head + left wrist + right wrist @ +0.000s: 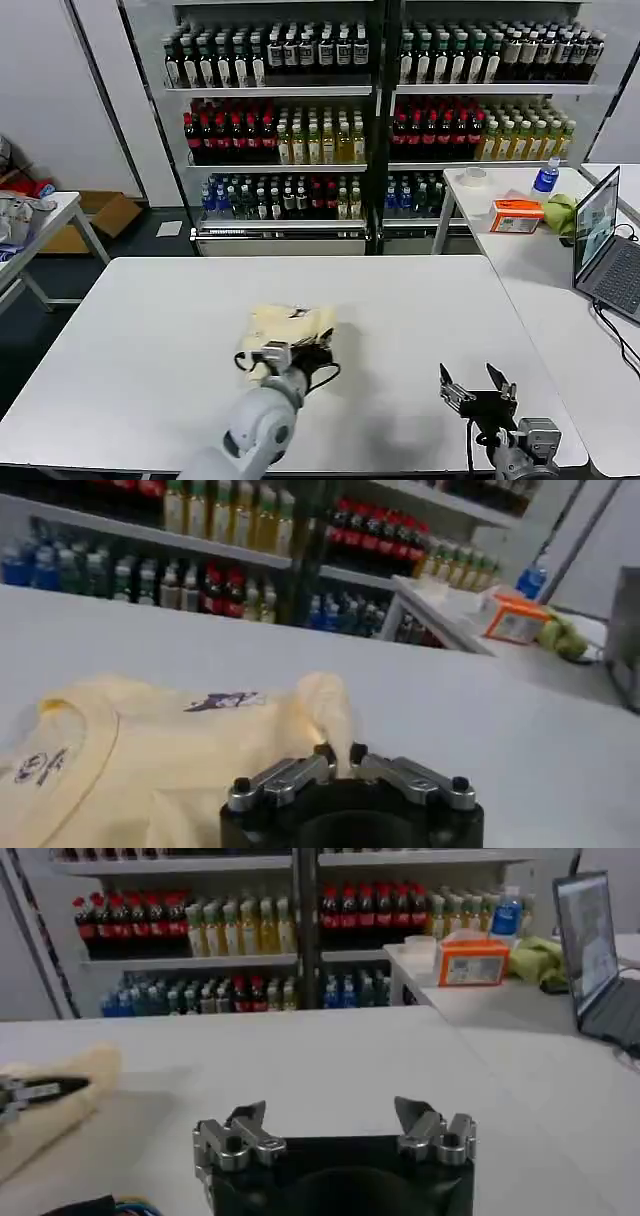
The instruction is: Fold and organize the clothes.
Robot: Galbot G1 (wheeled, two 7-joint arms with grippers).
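Shirt: a pale yellow, short-sleeved T-shirt of thin soft fabric (pixel 288 330), lying folded into a rough rectangle on the bench directly ahead of the left gripper, near the bench's middle. In the left wrist view (pixel 150 760) its ribbed neck curves past a small printed label, and a second small dark label sits on the fabric farther off.

Left gripper: the black-and-silver left gripper (pixel 300 352) sits at the near edge of the shirt; in its wrist view (pixel 341 753) the fingertips are nearly together, pinching a raised fold of the yellow fabric between them.

Right gripper: the black right gripper (pixel 478 385) hovers over bare bench well to the right of the shirt, near the bench's front edge, nothing between its fingers. Its wrist view (pixel 333 1116) shows the fingers spread wide.

Bench: a wide white rectangular bench (pixel 420 300), bare beyond both grippers.

Side bench: a second white bench (pixel 520 250) stands right of the right gripper and farther back, carrying an orange-and-white box (pixel 516 215), a blue-capped clear bottle (pixel 546 178), a crumpled green cloth (pixel 561 213) and an open grey laptop (pixel 605 250).

Background: tall shelves of bottled drinks (pixel 330 110) stand beyond the bench, in dark, red and yellow rows.
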